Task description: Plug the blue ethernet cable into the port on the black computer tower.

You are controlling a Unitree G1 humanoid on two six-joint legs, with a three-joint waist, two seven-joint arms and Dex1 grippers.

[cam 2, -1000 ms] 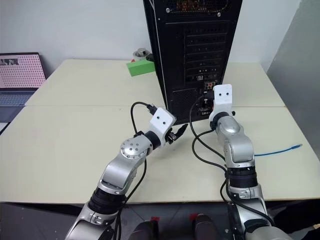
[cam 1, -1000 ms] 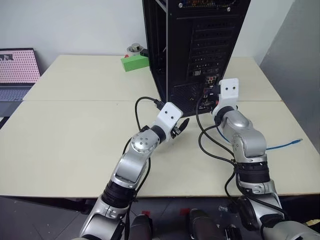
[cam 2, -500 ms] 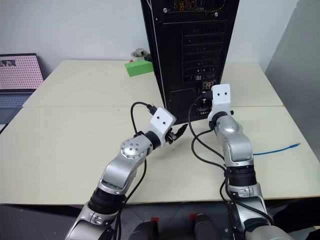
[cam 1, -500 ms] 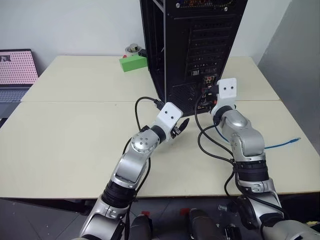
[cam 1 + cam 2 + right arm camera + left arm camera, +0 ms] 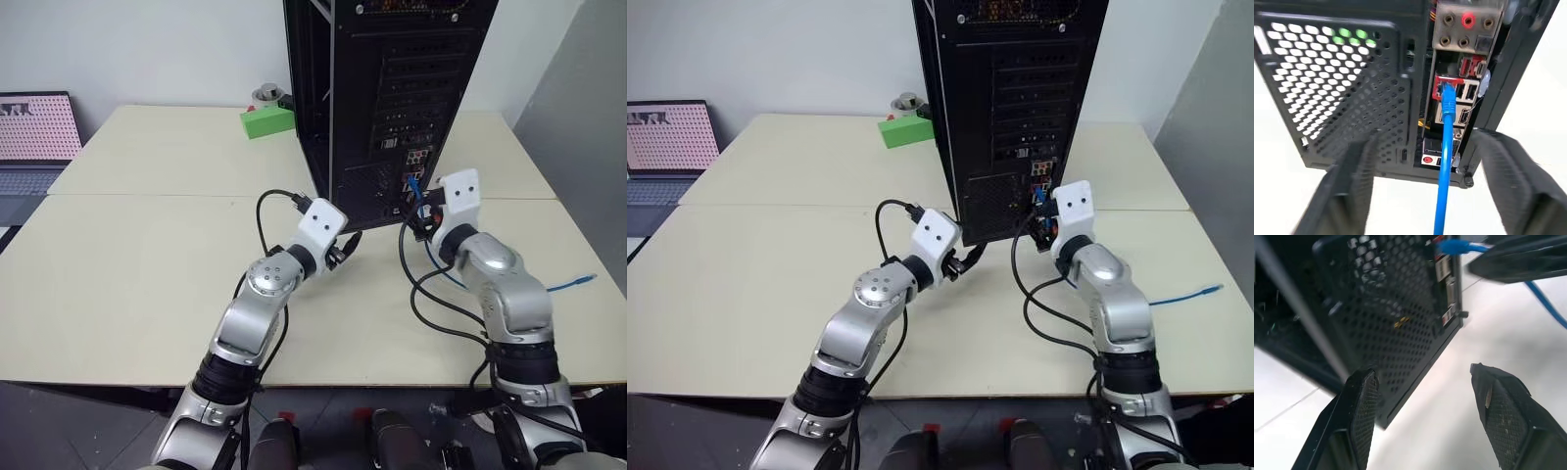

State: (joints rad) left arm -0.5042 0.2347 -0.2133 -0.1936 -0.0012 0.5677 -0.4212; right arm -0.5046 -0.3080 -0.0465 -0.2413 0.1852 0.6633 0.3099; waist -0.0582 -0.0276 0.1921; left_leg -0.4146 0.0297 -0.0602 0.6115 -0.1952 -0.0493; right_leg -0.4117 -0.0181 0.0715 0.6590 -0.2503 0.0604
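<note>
Where tower (image 5: pixel 1352 73) port (image 5: pixel 1442 84) holds cable (image 5: pixel 1447 147)

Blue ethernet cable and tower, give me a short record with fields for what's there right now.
cable: thin blue ethernet cable, plug seated in the port, hanging down from it
tower: tall black metal computer tower, upright on the beige table
right gripper: open, apart from the cable
left gripper: open, empty, by the tower's lower corner
cable's other end: lying on the table

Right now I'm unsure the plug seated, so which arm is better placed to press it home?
Right. The right gripper is open and faces the blue ethernet cable in the port; the left gripper faces the black computer tower's grille.
</note>
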